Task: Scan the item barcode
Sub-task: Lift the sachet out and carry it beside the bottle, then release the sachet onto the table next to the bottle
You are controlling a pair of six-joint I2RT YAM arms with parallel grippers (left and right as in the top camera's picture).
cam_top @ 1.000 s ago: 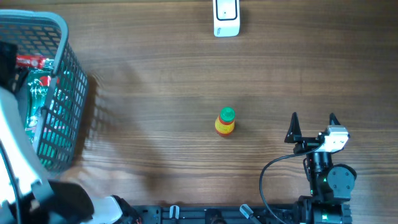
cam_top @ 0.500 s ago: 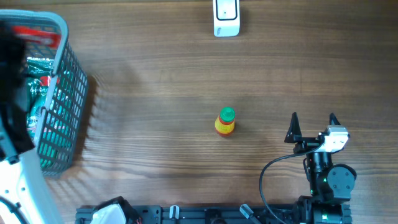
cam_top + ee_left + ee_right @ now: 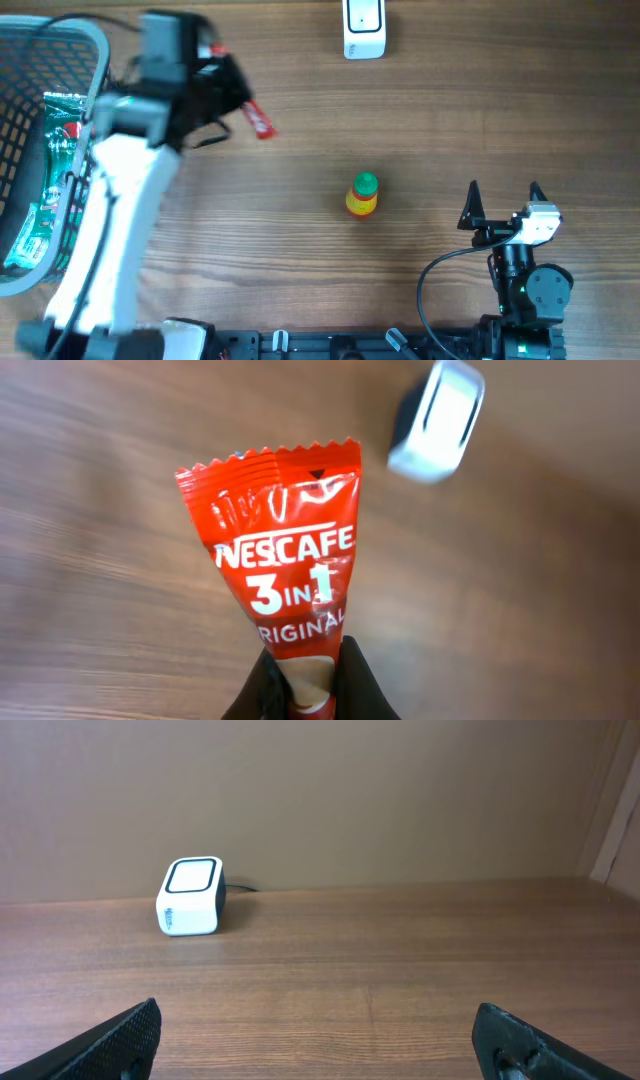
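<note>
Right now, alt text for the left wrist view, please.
The left gripper pinches a red Nescafe 3-in-1 sachet by its lower end over a brown wooden table; a blurred white box-shaped scanner sits upper right.

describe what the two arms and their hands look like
The left arm is a white link ending in a black wrist block and black left hand, with black cables beside it. The right arm is black with round joints, a green light, a looping black cable, a white block and a right hand of two pointed fingers.
</note>
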